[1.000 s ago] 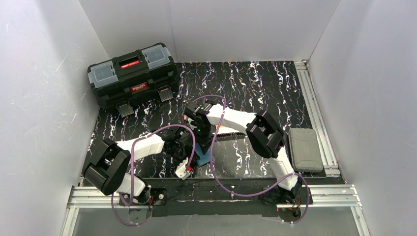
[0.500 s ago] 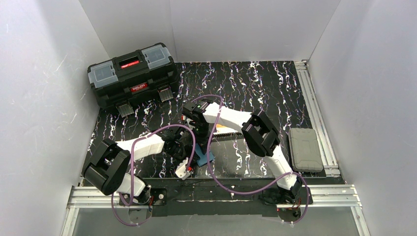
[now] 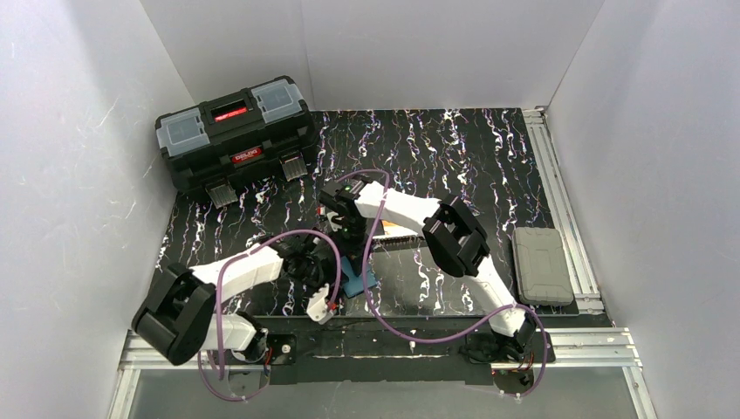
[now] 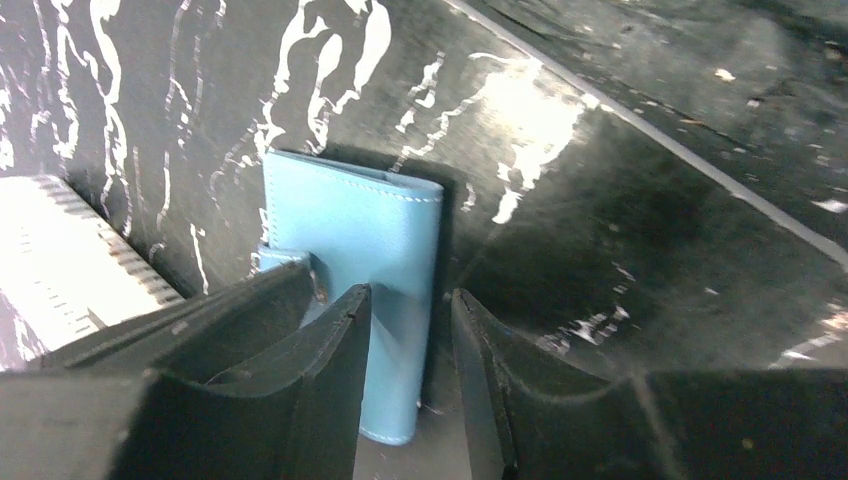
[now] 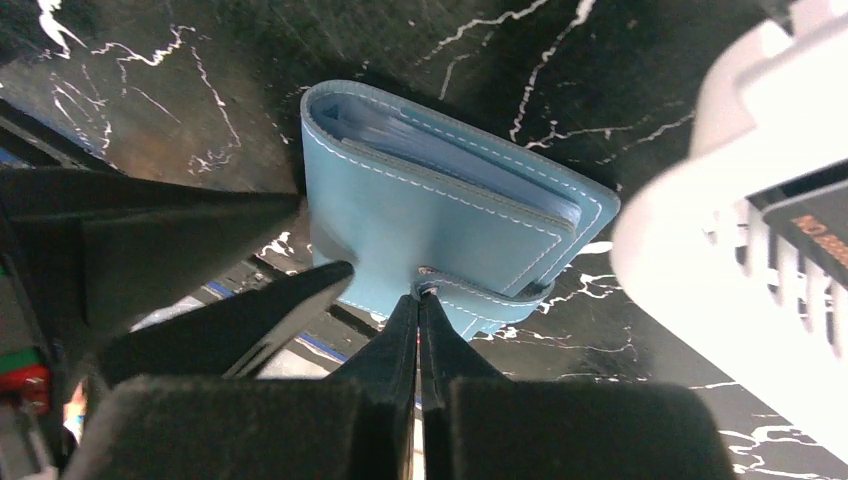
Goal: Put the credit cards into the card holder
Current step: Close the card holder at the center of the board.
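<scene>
— Placement comes first: where is the card holder (image 5: pixel 440 220), and why there?
— It lies flat and closed on the counter (image 3: pixel 454 157), near the front edge between the two arms. Its snap tab (image 5: pixel 490 295) looks fastened over the cover. That spot probably suits because both arms can reach it at once.
— And the right fingers (image 5: pixel 418 335)?
— Fully closed, tips together right at the button end of the tab. Whether the thin strap is nipped between them or only pressed cannot be told. The likely aim is to work the snap loose, since no card goes in until the booklet opens.
— The left fingers (image 4: pixel 352 315)?
— Partly apart, standing over one edge of the holder, with that edge showing in the gap. They clamp nothing; a dark space shows beside the cover. They look set to brace the holder so it does not slide while the tab is worked.
— Counts?
— One holder, one tab, two arms. Of the cards, none can be made out for certain; the orange patch just beyond the holder is on a white spiral notebook, mostly hidden under the right arm. One black toolbox (image 3: pixel 234 131) sits far left, one grey case (image 3: pixel 541 264) at the right.
</scene>
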